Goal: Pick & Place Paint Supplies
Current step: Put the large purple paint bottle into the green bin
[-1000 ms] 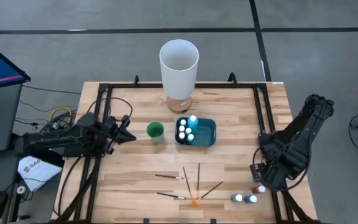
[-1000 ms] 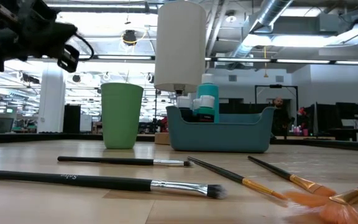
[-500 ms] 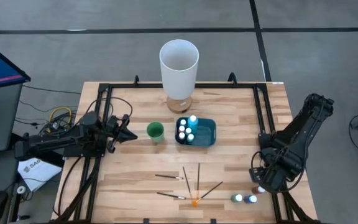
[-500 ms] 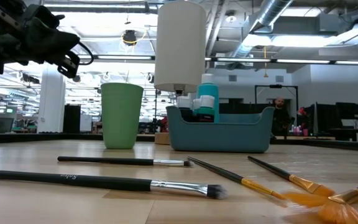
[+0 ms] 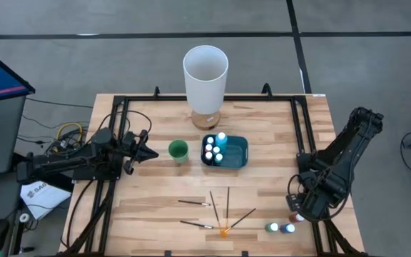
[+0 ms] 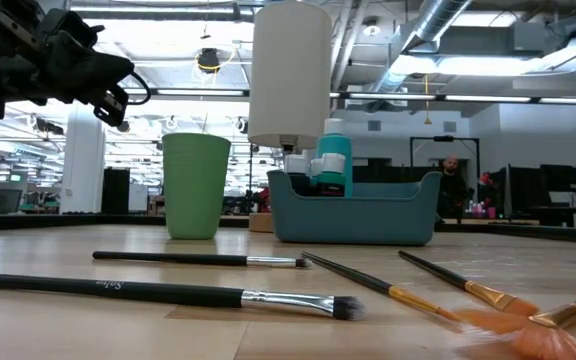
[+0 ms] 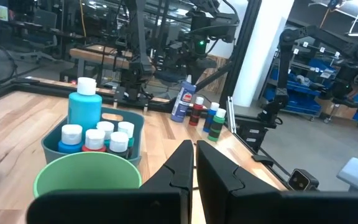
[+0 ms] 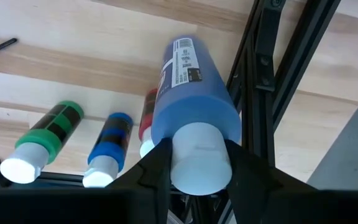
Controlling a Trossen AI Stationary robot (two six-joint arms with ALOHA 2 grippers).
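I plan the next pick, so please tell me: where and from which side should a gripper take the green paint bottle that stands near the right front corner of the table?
Grip the green paint bottle across its round body, coming from above. It stands upright beside the small blue bottle, so its sides are probably cramped and its white cap a smaller hold.

Tall white cylinder [image 5: 205, 77] behind blue bin [image 5: 237, 158]; green cup [image 5: 178, 150] beside.

Bottles [image 5: 212, 148] are held in the bin [image 5: 237, 153], right of the cup [image 5: 178, 150]; brushes [image 5: 216, 210] are laid in front.
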